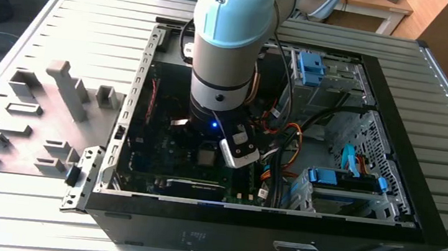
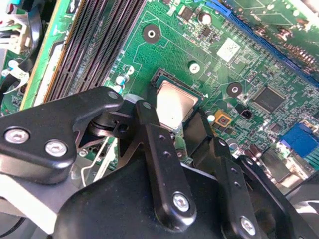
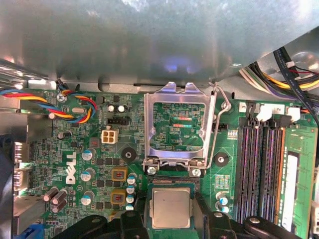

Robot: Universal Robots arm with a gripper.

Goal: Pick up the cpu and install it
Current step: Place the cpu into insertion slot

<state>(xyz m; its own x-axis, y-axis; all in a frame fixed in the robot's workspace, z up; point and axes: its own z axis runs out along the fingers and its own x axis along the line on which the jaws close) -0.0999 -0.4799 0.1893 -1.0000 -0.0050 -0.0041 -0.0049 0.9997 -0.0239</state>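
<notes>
The cpu (image 3: 171,207), a flat square chip with a dull silver top and a thin green rim, lies low over the socket on the green motherboard (image 3: 99,149). My gripper (image 3: 171,215) straddles it, with one black finger against each side of the chip. The second wrist view shows the cpu (image 2: 173,104) between the same fingers (image 2: 149,124). The hinged metal socket frame (image 3: 179,124) stands swung open just beyond the chip, its wire lever (image 3: 222,114) raised. In the exterior view my gripper (image 1: 204,154) is deep inside the open PC case (image 1: 391,118).
Long black memory slots (image 3: 259,164) run beside the socket. Coloured cables (image 3: 75,104) cross one corner of the board, and more wires hang by the drive bays (image 1: 343,182). A grey fixture with slots (image 1: 51,107) sits on the ribbed table at the exterior view's left.
</notes>
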